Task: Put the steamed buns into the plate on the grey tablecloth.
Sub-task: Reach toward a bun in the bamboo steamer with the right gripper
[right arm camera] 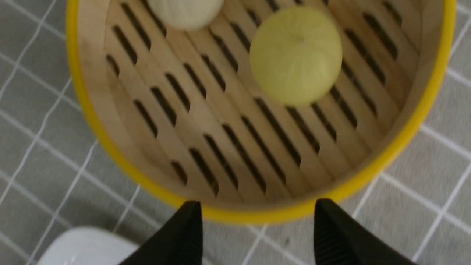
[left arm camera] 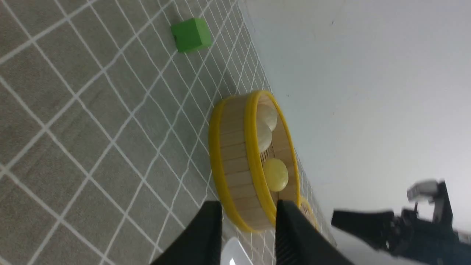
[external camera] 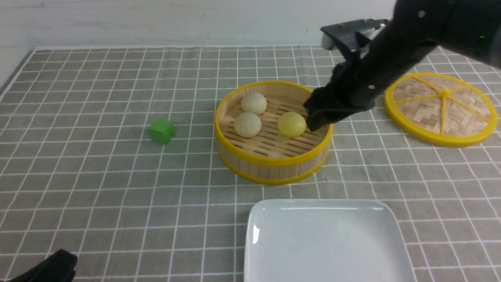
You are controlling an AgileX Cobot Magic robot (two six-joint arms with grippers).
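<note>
Three steamed buns lie in the round bamboo steamer [external camera: 270, 164]: two cream-white buns [external camera: 253, 103] [external camera: 247, 124] and a yellow bun [external camera: 291, 124]. The white square plate [external camera: 328, 243] sits empty on the grey tablecloth [external camera: 98, 176] in front of the steamer. My right gripper [external camera: 314, 117] hangs over the steamer's right rim, just right of the yellow bun. In the right wrist view it [right arm camera: 257, 204] is open and empty, with the yellow bun [right arm camera: 296, 55] ahead of it. My left gripper [left arm camera: 248, 204] is open and empty, low at the near left.
A green cube [external camera: 161, 131] lies on the cloth left of the steamer. The round woven lid [external camera: 441, 109] lies flat at the right, behind my right arm. A white wall stands behind the table's far edge.
</note>
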